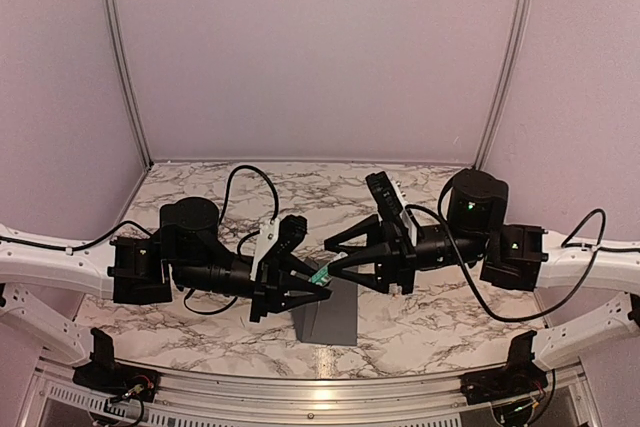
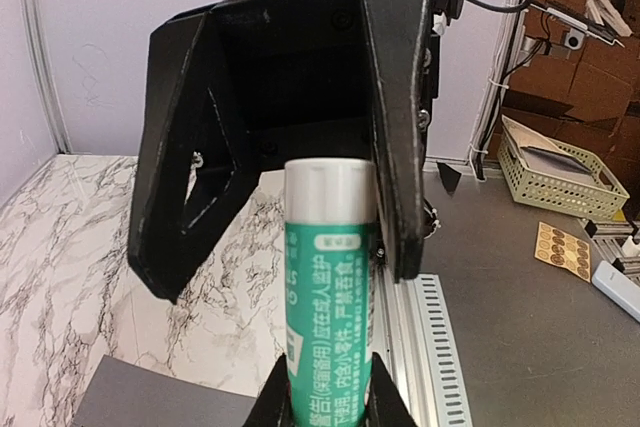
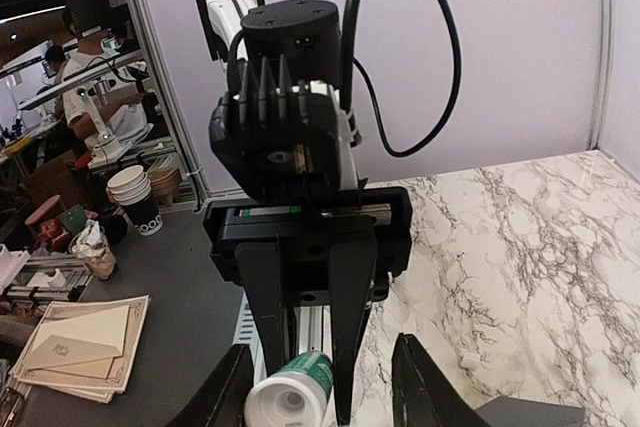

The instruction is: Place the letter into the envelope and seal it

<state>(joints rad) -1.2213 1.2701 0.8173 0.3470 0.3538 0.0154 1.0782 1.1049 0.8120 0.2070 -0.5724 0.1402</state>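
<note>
With the left gripper (image 2: 330, 407) clamped on the tube (image 2: 330, 277) and the right gripper's (image 3: 322, 362) jaws apart around its white end, the right should probably close squarely there.

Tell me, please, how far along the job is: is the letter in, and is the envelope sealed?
Probably done: no loose letter shows, so it seems already inside the grey envelope. In hand: the left gripper clamps the white-and-green tube above it, with the right gripper open around the tube's end. Left: sealing the envelope.
</note>
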